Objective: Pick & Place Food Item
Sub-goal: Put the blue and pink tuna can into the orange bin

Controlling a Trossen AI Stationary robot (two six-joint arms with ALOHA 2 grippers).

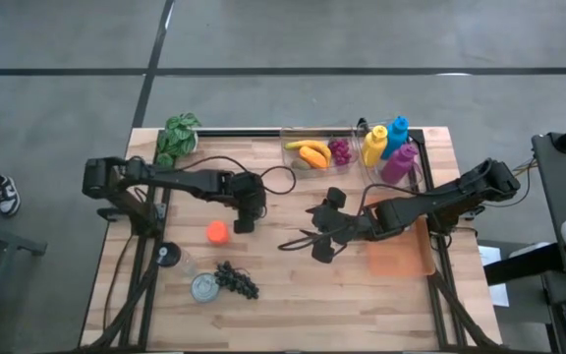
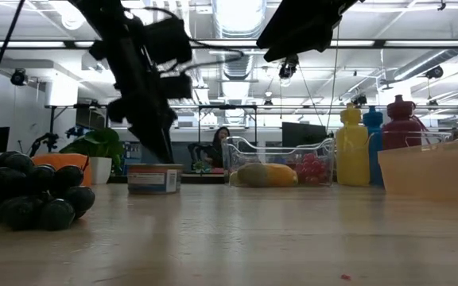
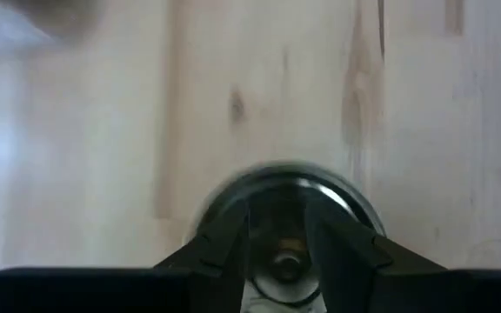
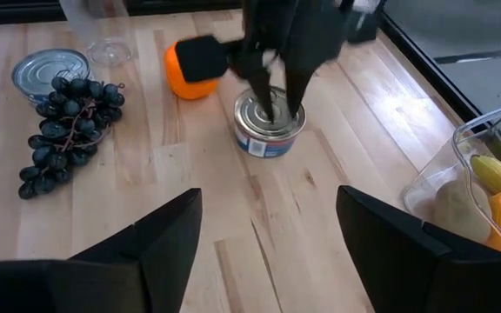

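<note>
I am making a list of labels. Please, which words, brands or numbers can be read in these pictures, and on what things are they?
No text can be read.
Can under the left gripper: blue label, print too blurred.
Second can by the grapes: only its plain top shows.
Bottles: no print visible.

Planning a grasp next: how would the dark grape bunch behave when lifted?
The dark grape bunch looks loosely clustered on thin stems, so it would probably sag. Its round grapes may slip or detach if pinched. Lying flat on the wooden table, it seems unlikely to roll.
</note>
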